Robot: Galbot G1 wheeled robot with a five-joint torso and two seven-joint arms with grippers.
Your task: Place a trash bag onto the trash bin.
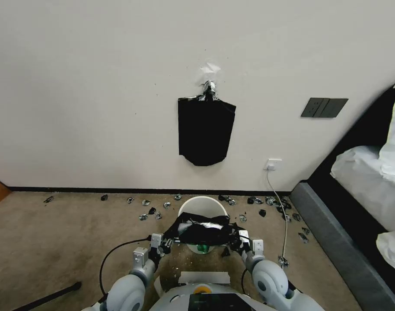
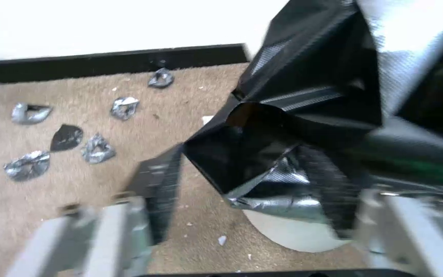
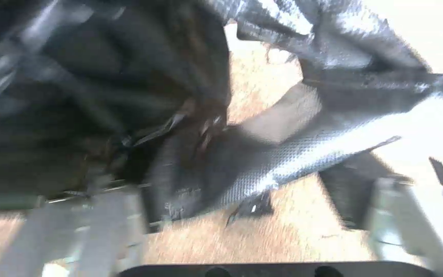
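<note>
Head view: crinkled glossy trash bag (image 1: 204, 231) over round trash bin (image 1: 202, 205)

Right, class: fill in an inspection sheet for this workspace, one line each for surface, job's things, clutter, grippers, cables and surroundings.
Surface: tan carpet, with no table; everything sits on the floor.
Job's things: trash bag lying loose between both open grippers, over the near rim of the trash bin, which stands by the wall; bag not yet seated around the rim.
Clutter: many torn foil-like scraps scattered along the baseboard.
Grippers: left gripper open at the bag's left edge; right gripper open at its right edge.
Cables: white cord runs from the wall socket down to the floor.
Surroundings: black bag pack hanging from a clip on the wall; switch panel; bed on the right.
</note>
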